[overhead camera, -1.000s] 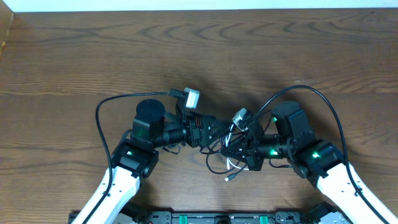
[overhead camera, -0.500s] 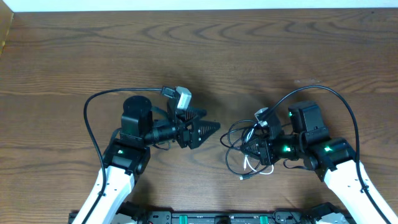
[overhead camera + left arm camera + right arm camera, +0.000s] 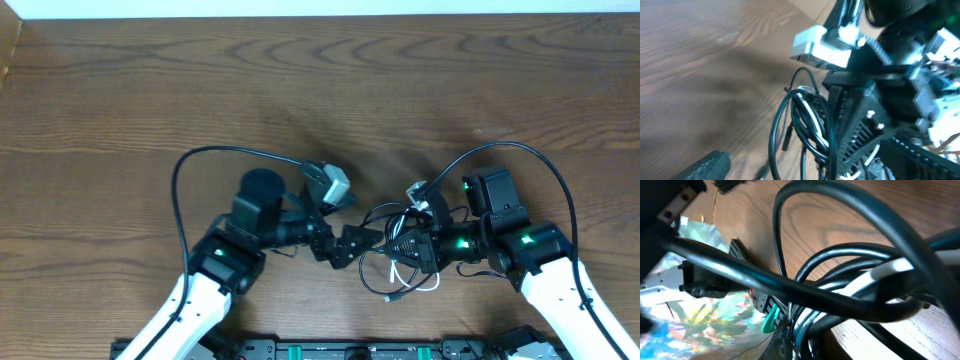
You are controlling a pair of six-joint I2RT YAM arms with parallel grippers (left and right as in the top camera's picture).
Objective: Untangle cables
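Several limp-looking cables (image 3: 806, 112) sit pinched in the right gripper (image 3: 406, 245); left gripper (image 3: 357, 243), jaws spread beside them, should grab an outer loop.

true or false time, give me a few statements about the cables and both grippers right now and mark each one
1. The right gripper is shut on the cables. True.
2. Every cable in the bundle is black. False: a white cable runs among the black ones.
3. The left gripper is clamped on the bundle. False: it is open beside the bundle and holds nothing.
4. The table is brown wood. True.
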